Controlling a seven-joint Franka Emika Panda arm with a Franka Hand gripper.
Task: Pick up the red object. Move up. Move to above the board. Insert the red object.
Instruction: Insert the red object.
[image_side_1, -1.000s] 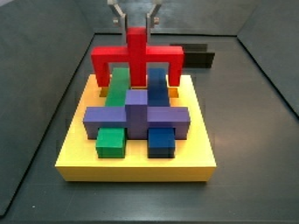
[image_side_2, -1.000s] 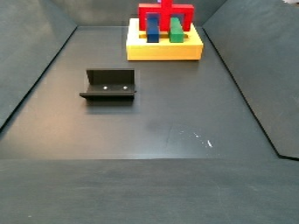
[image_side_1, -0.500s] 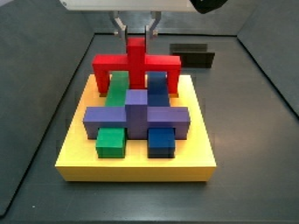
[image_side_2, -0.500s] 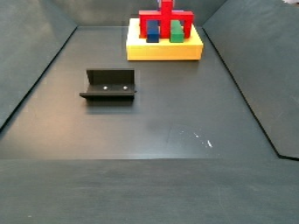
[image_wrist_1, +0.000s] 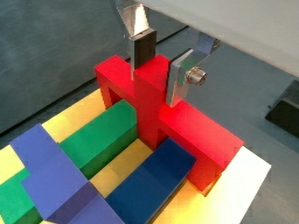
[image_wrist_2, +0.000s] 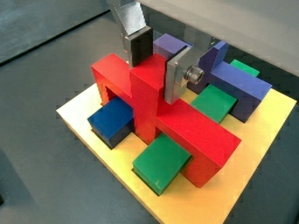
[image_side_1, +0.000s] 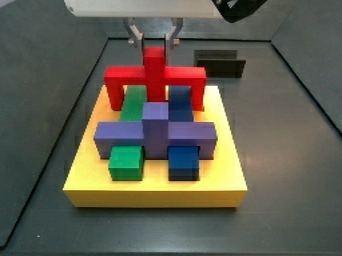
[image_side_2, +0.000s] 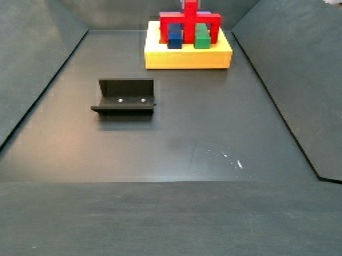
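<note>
Compared with the side view from a second ago, the red object (image_side_1: 155, 76) sits lower: its bar then hung clear above the green and blue blocks, and now its legs reach down to the board (image_side_1: 156, 188) at the far edge, straddling the green block (image_side_1: 134, 98) and the blue block (image_side_1: 179, 97). From half a second ago the drop is slight. The gripper (image_side_1: 155, 36) has come down with it and hangs over the far end of the board.

In both wrist views the jaws pinch the upright stem of the red object, a silver finger (image_wrist_1: 180, 73) pressed on one side and a dark-padded finger (image_wrist_1: 142, 48) on the opposite side. In a wrist view the gripper (image_wrist_2: 156, 57) holds the stem just above the bar.

The red object (image_wrist_1: 163, 114) is a bright red piece with a horizontal bar, two short legs and a central stem crossing the bar. In a wrist view its bar (image_wrist_2: 158, 118) lies across the long green and blue blocks, with the purple cross-shaped block (image_wrist_2: 216, 72) beyond it on the yellow board (image_wrist_2: 222, 184).

In a side view the board (image_side_2: 187, 58) stands at the far end of the dark worktop (image_side_2: 174, 150), carrying the red object (image_side_2: 189, 23); the fixture (image_side_2: 126, 97) stands well apart from it, nearer the camera. In a side view the black fixture (image_side_1: 221, 63) lies on the worktop just behind the board.
</note>
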